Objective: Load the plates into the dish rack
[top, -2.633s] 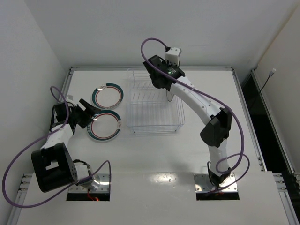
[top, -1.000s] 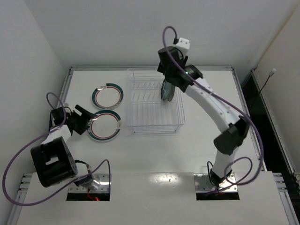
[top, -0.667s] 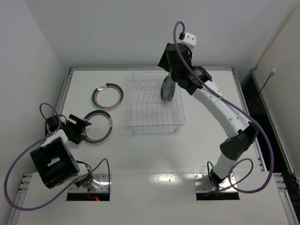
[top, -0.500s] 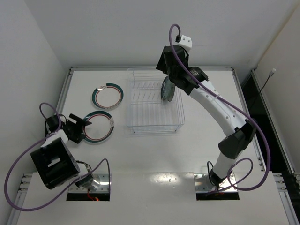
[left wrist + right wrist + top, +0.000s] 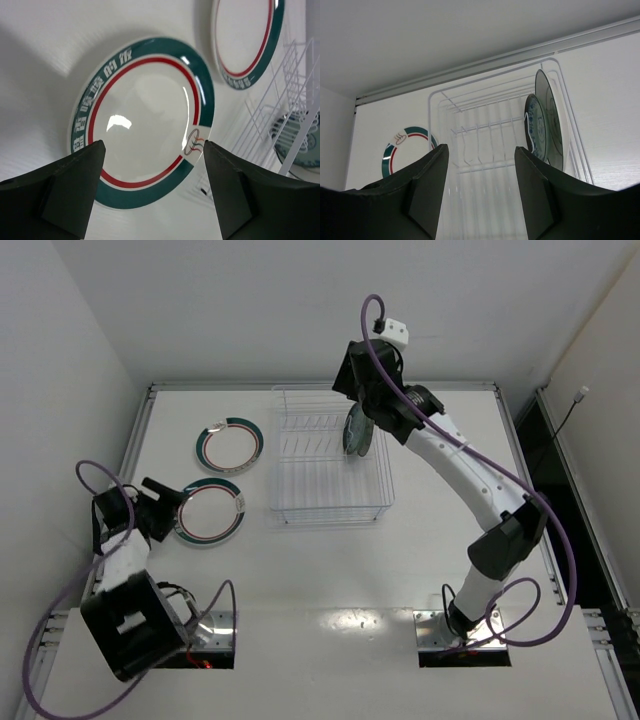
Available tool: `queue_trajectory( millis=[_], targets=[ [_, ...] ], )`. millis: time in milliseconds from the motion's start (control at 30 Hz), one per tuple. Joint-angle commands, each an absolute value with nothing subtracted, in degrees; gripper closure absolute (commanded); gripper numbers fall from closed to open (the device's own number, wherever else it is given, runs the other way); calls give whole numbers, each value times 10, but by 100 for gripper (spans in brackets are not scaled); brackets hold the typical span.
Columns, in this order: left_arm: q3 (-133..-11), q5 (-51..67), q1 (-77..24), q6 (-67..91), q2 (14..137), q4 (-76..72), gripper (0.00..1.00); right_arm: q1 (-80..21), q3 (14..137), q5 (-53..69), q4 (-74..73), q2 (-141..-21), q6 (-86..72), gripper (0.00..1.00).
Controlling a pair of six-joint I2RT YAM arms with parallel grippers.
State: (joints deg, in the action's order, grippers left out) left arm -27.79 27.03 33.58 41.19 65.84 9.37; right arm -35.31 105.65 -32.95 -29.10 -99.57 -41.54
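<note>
Two white plates with teal rims lie flat on the table: a near plate [image 5: 210, 512] [image 5: 145, 120] and a far plate [image 5: 230, 443] [image 5: 245, 40] [image 5: 402, 145]. My left gripper [image 5: 168, 510] [image 5: 154, 146] stands open at the near plate's left edge, its fingers above the rim and gripping nothing. In the dish rack [image 5: 328, 490] [image 5: 485, 125], a teal patterned plate [image 5: 356, 430] [image 5: 536, 127] and a second plate [image 5: 554, 120] behind it stand upright at the right side. My right gripper [image 5: 352, 388] [image 5: 480, 150] hovers open and empty above the rack's back.
White walls enclose the table at the left and back, with a metal rail [image 5: 320, 386] along the far edge. The rack's left slots [image 5: 470, 135] hold nothing. Purple cables loop from both arms.
The near plate has slid a little left and toward the table's front as my left gripper drew back. My right gripper, now open, has lifted slightly above the plates standing in the rack.
</note>
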Motion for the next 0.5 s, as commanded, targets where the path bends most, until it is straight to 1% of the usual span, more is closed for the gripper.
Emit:
queue_trajectory(
  millis=[0,33,100,233,333,367,467],
  targets=[
    [-295,158,318,409,563,149,23,-346,1048,-320,-262,-962,-415,48],
    [-295,105,311,409,543,168,23,-346,1048,-320,-262,-962,-415,48],
    [-295,58,291,430,507,201,23,-346,1042,-314,-262,-962,-415,48],
    [-301,-28,286,467,505,227,23,-341,1036,-303,-251,-962,-420,48],
    [-301,-42,286,480,536,236,24,-336,1031,-292,-251,-962,-420,48],
    [-301,-32,286,485,546,236,24,-336,1031,-292,-251,-962,-425,48],
    [-295,17,291,485,577,227,30,-330,1031,-286,-251,-962,-425,48]
  ],
)
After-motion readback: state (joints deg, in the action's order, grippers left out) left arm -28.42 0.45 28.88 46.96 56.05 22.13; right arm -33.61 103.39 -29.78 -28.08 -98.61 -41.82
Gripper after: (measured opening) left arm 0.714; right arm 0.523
